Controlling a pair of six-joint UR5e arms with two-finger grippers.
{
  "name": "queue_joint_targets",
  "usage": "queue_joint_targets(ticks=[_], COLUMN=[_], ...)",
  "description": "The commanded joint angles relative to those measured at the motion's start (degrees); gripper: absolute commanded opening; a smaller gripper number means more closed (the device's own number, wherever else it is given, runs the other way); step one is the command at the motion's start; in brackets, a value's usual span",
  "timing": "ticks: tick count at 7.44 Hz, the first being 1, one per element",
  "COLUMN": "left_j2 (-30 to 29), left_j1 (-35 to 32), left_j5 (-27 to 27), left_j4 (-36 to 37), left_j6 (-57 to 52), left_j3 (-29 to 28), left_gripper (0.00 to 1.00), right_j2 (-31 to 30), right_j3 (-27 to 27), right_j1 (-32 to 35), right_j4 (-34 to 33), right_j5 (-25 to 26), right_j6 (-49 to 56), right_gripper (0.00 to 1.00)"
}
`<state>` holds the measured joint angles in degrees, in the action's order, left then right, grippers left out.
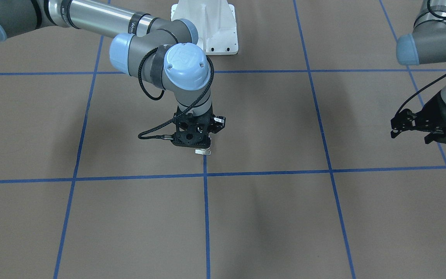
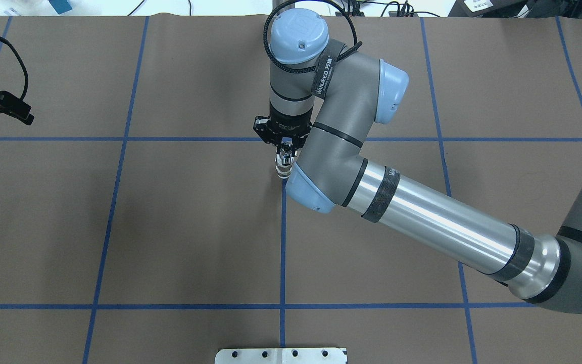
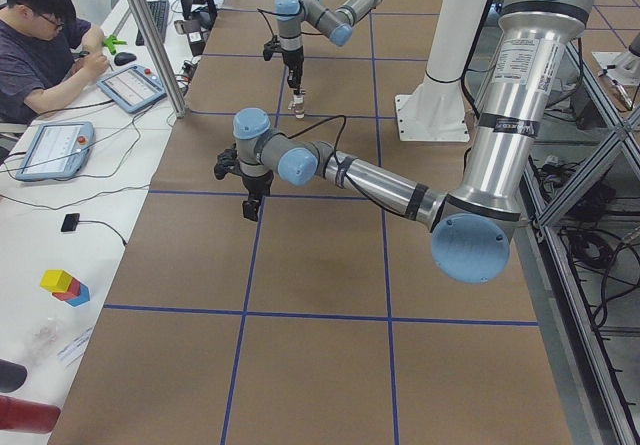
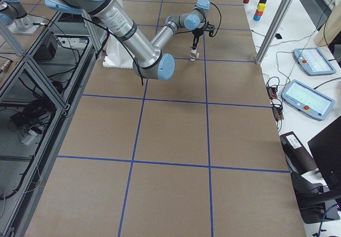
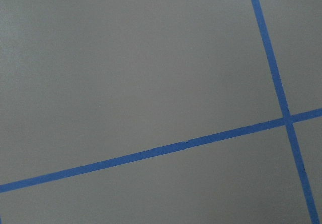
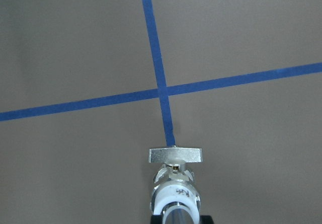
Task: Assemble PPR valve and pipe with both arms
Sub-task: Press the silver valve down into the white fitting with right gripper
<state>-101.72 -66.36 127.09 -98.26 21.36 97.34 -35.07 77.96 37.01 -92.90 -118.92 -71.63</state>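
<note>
Right gripper (image 2: 283, 150) jaws pinch valve (image 6: 175, 183) by its white-ringed top, tab down near counter (image 1: 285, 217), about to let go of it; left gripper (image 1: 410, 133) hangs well apart, jaws open, empty.

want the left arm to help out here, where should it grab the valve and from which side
Probably the metal middle of the valve, below its white ring, coming in level from the robot's left. It stands upright, the right gripper holds its top, and the open left gripper is on that side.

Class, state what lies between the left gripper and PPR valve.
Overhead view: only bare table and blue tape separate left gripper from PPR valve.
</note>
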Motion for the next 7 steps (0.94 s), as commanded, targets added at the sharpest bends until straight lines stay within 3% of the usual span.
queue_joint_targets(ticks=[1,5,7], left_j2=[0.03,-0.24,-0.24], left_j1=[0.00,0.00,0.00], left_j5=[0.00,0.00,0.00], left_j4=[-0.01,0.08,-0.01], left_j6=[0.00,0.09,-0.17], left_j3=[0.13,0.04,0.04], left_gripper=[1.00,1.00,1.00], right_j2=[0.00,-0.17,-0.61], right_j3=[0.08,0.26,4.45], right_j1=[-0.01,0.08,1.74], right_j4=[0.78,1.05,0.18], right_j5=[0.00,0.00,-0.44], right_j6=[-0.17,-0.18,-0.61], right_gripper=[0.99,0.99,0.99])
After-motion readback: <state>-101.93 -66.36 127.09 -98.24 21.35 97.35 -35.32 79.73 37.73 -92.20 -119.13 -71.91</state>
